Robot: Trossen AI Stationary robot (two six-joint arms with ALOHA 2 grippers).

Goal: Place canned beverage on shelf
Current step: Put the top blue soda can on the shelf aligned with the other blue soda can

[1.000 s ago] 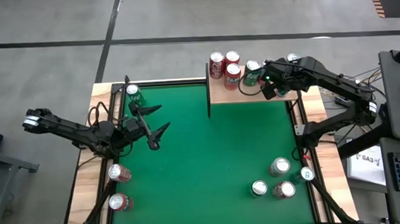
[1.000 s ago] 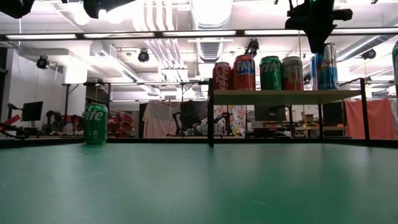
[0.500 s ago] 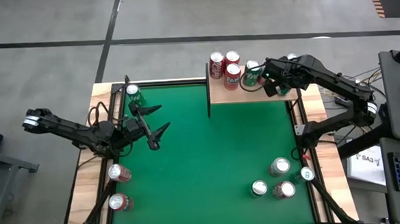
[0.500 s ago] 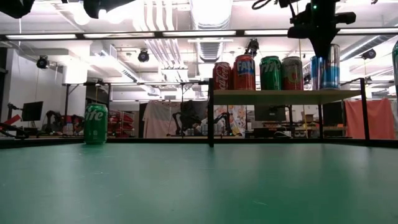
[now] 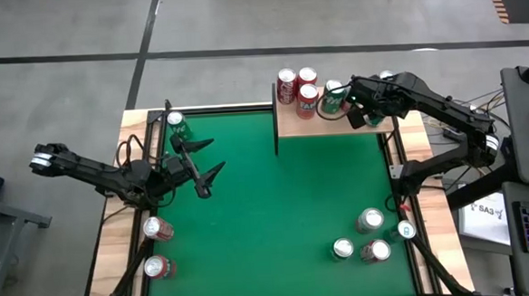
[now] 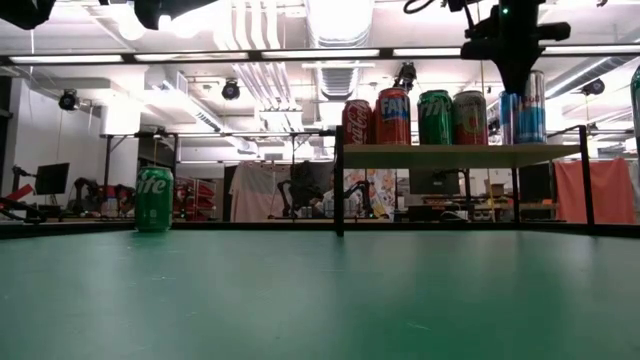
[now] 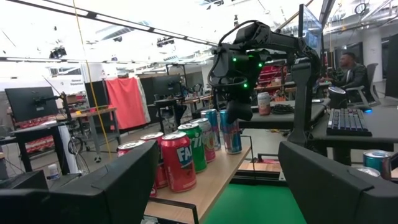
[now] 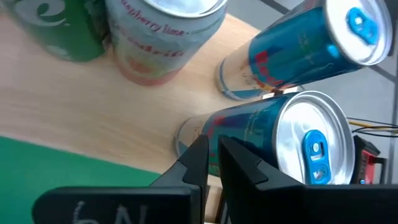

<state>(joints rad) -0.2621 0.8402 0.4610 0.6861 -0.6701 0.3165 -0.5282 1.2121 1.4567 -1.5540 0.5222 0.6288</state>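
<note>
The shelf, a light-wood board on black posts, stands at the table's far right. Several cans stand on it: red ones, a green one, a pink-and-white one and two blue ones. My right gripper is shut and points down beside the nearer blue can, near its top; it also shows in the low view. My left gripper is open and empty over the table's left part. My right gripper's shut fingers stand close against the side of the nearer blue can, coming from above and pointing down. I cannot tell whether they touch it. The can stands upright on the shelf board.
A green can stands at the table's far left corner. Two red cans are at the near left edge. Several cans stand near the table's near right corner. A person sits beyond the table.
My right gripper has moved a little down and toward the table's right edge, and now stands in front of the blue cans on the shelf.
</note>
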